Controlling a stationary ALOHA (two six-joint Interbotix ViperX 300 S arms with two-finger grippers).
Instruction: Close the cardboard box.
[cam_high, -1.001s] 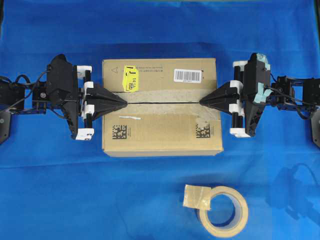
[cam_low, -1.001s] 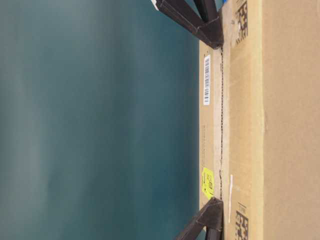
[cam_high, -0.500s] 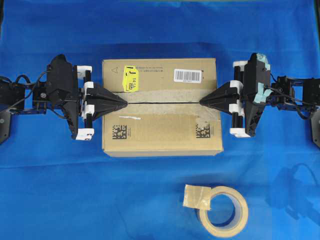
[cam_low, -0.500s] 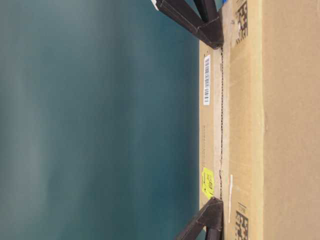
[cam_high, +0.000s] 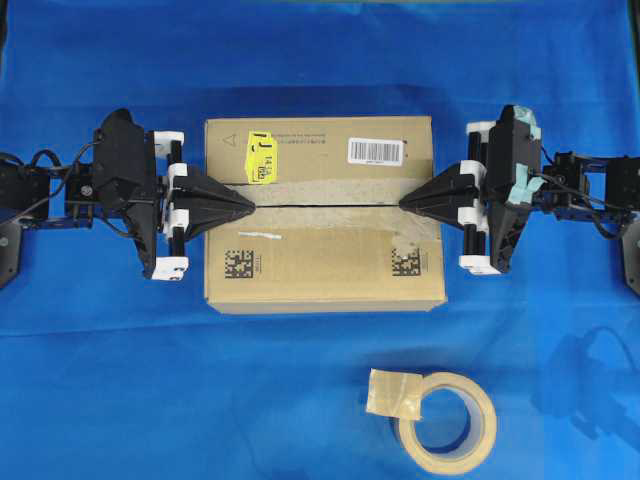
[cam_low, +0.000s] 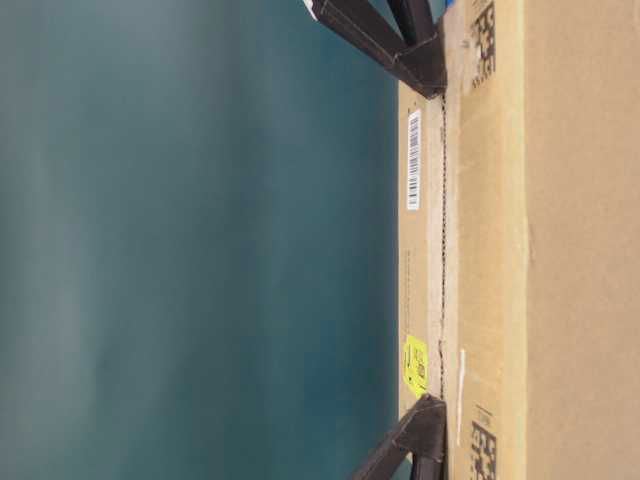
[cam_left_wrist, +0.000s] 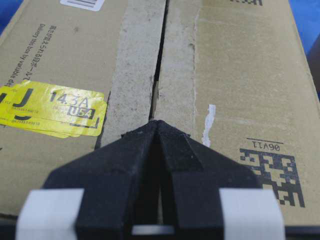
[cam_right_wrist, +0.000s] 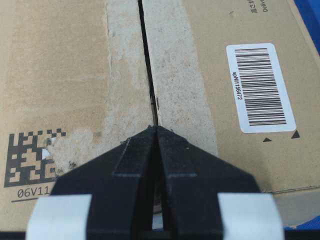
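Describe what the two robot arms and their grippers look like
Both arms are black with loose black cables near the wrists. The left gripper and right gripper each have black wedge-shaped fingers tapering to a point, mounted on white blocks. White tape strips wrap the finger bases in the wrist views. The right arm's wrist housing carries pale teal tape.

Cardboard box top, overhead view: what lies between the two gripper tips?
Between the left gripper and right gripper runs the cardboard box centre seam, flaps meeting along old tape residue; nothing else sits there in the overhead view.
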